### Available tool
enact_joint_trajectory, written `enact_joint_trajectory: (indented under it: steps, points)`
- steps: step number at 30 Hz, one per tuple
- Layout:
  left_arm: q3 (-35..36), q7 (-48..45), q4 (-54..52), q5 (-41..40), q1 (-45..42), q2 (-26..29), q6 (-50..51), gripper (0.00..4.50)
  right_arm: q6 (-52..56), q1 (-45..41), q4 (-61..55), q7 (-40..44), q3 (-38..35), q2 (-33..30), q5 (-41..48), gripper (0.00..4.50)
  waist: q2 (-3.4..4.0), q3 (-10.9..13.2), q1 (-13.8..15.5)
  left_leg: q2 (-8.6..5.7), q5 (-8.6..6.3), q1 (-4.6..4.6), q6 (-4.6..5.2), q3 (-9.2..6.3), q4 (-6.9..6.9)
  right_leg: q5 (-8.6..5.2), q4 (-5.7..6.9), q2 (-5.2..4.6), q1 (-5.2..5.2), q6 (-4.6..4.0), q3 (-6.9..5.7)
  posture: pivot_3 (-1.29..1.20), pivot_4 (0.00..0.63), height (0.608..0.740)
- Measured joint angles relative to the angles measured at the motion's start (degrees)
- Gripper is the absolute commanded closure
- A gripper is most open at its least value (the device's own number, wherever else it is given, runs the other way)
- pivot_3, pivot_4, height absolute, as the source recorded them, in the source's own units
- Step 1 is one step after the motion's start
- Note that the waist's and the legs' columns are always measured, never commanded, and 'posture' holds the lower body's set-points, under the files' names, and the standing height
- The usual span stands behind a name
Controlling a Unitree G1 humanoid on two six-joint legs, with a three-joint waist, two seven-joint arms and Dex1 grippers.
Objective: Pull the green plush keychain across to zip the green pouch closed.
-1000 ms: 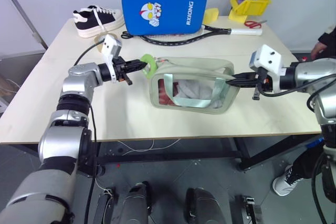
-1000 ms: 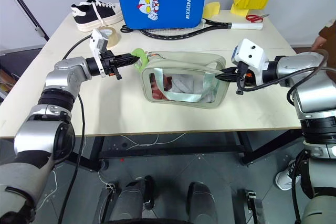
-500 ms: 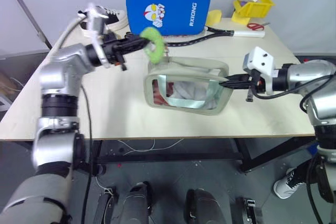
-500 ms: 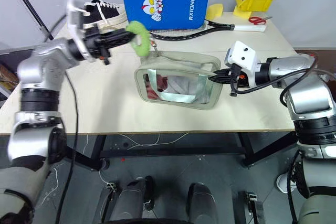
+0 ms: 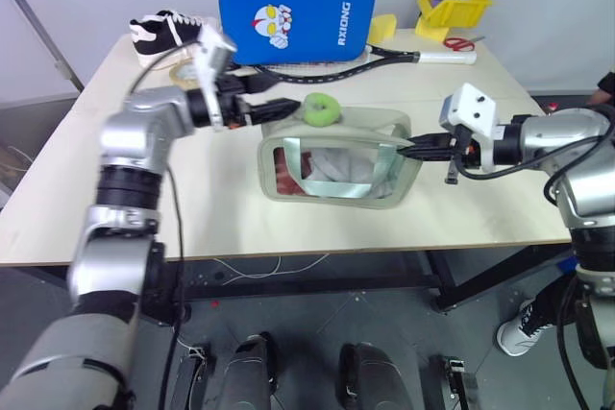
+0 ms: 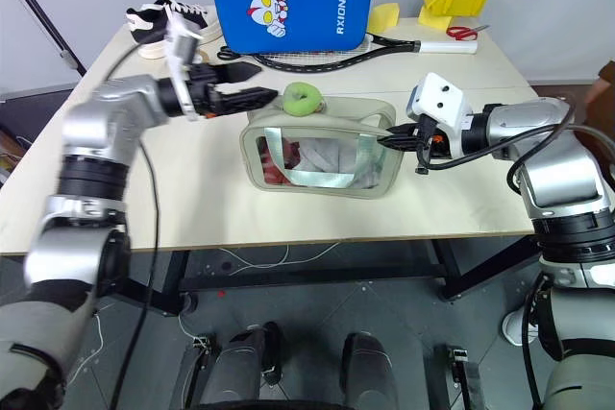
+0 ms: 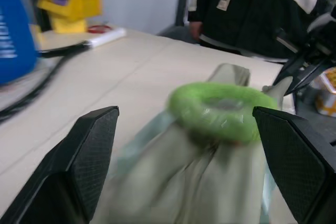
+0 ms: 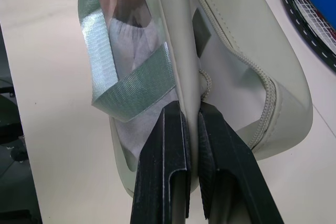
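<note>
Tan table (image 5: 231, 208), green pouch (image 5: 336, 165) lengthwise left-right, green plush keychain (image 5: 320, 108) seemingly flat atop.

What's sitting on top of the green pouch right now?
The green plush keychain rests on the green pouch at its top edge. The zipper pull beneath it is covered.

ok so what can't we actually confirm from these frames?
- Zipper: the green pouch shows its top edge-on in both eye views, too small to tell whether it is fully zipped.
- Green plush keychain: blurred in the left wrist view; its link to the zipper is unreadable.
- Pouch contents: red and white shapes behind the straps, not identifiable.
- Person: cut off by the top edge of the left wrist view.
</note>
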Motion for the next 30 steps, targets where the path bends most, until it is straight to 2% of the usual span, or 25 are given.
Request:
enact_joint_trajectory:
  steps: [2, 5, 6, 8, 13, 14, 16, 19, 24, 25, 26, 30]
  points:
    - [0.3, -3.3, -3.8, -1.1, 3.6, 2.6, 0.7, 0.07, 0.0, 0.0, 0.1, -0.2, 0.0, -0.1, -0.1, 4.50, 0.01, 0.0, 0.1, 0.00, -0.01, 0.07, -0.01, 0.01, -0.02, 0.00, -0.03, -0.01, 0.07, -0.01, 0.00, 0.00, 0.150, 0.723]
    - [-1.7, -5.5, -7.3, -0.6, 9.0, 3.1, 0.0, 0.07, 0.0, 0.0, 0.1, -0.5, 0.0, 0.0, -0.1, 4.50, 0.00, 0.0, 0.6, 0.00, -0.01, 0.05, -0.01, 0.00, 0.03, 0.01, -0.03, -0.02, 0.09, -0.03, 0.00, 0.00, 0.150, 0.723]
    - [-2.9, -5.2, -7.5, 0.6, 10.3, 2.4, -1.2, 0.58, 0.0, 0.0, 0.1, -0.5, 0.0, 0.0, -0.1, 4.50, 0.00, 0.0, 0.7, 0.00, -0.01, 0.04, -0.01, 0.01, 0.07, 0.02, -0.04, -0.03, 0.09, -0.04, -0.01, 0.00, 0.150, 0.723]
    - [-4.5, -4.3, -7.4, 2.1, 11.0, 0.7, -2.4, 1.29, 0.0, 0.0, 0.1, -0.5, 0.0, 0.0, -0.1, 4.50, -0.02, 0.0, 0.7, 0.00, -0.01, -0.07, -0.01, 0.00, 0.15, 0.04, -0.04, -0.03, 0.06, -0.07, -0.01, 0.00, 0.150, 0.723]
    - [-6.2, -1.6, -6.6, 6.0, 11.0, -0.8, -7.1, 4.00, 0.5, 0.0, 0.1, -0.5, 0.0, 0.1, 0.0, 4.50, -0.02, 0.0, 0.4, 0.00, -0.01, -0.07, -0.01, 0.01, 0.10, 0.03, -0.03, -0.03, -0.01, -0.06, 0.00, 0.00, 0.150, 0.723]
    - [-6.2, -1.6, -6.6, 6.1, 10.9, -0.8, -7.2, 4.38, 0.6, 0.0, 0.1, -0.5, 0.0, 0.1, 0.0, 4.50, -0.02, 0.0, 0.4, 0.00, -0.01, -0.07, -0.01, 0.01, 0.07, 0.03, -0.03, -0.03, -0.01, -0.05, -0.01, 0.00, 0.150, 0.723]
    - [-6.3, -1.5, -7.2, 6.2, 11.3, -0.7, -7.2, 4.45, 1.1, -0.2, 0.1, -0.7, 0.0, 0.1, 0.2, 4.50, -0.02, 0.0, 0.4, 0.00, 0.00, -0.06, 0.00, 0.01, 0.05, 0.03, -0.02, -0.02, -0.02, -0.05, -0.01, 0.00, 0.150, 0.723]
    - [-6.0, -0.1, -9.9, 6.1, 12.9, -0.3, -6.4, 4.50, 3.5, -0.6, -0.5, -1.5, 0.0, 0.5, 0.6, 3.40, -0.02, 0.0, 0.4, 0.00, 0.00, -0.05, 0.00, 0.01, 0.06, 0.03, -0.02, -0.03, 0.00, -0.05, 0.00, 0.00, 0.150, 0.723]
    - [-4.7, 2.8, -18.2, 4.8, 17.5, 1.4, -2.7, 4.50, 10.0, -2.6, -5.1, -1.7, -3.8, 2.0, 8.1, 0.91, 0.04, 0.0, 0.2, 0.01, 0.00, -0.03, 0.00, 0.01, 0.01, 0.03, 0.00, -0.02, -0.02, -0.05, 0.00, 0.00, 0.150, 0.723]
    - [-4.6, 3.2, -19.1, 4.6, 17.8, 1.5, -2.1, 4.50, 11.0, -4.1, -5.9, -1.7, -4.8, 2.5, 9.8, 0.28, 0.06, 0.1, 0.2, 0.01, 0.00, -0.03, 0.00, 0.00, 0.01, 0.03, 0.00, -0.01, -0.03, -0.05, 0.00, 0.00, 0.150, 0.723]
    - [-4.5, 3.7, -20.0, 4.5, 18.3, 1.5, -1.6, 4.50, 11.8, -6.4, -7.0, -1.9, -5.4, 3.1, 11.3, 0.06, 0.06, 0.1, 0.2, 0.01, 0.00, 0.00, 0.00, -0.01, 0.01, 0.03, 0.02, -0.01, -0.02, -0.05, 0.00, 0.00, 0.150, 0.723]
    - [-4.3, 5.6, -21.2, 4.2, 19.0, 1.1, -0.5, 4.50, 11.7, -14.5, -7.4, -3.7, -2.4, 7.7, 11.0, 0.06, 0.04, 0.0, 0.2, 0.01, -0.02, 0.34, -0.02, 0.00, -0.09, 0.02, -0.10, -0.01, 0.08, -0.06, 0.00, 0.00, 0.150, 0.723]
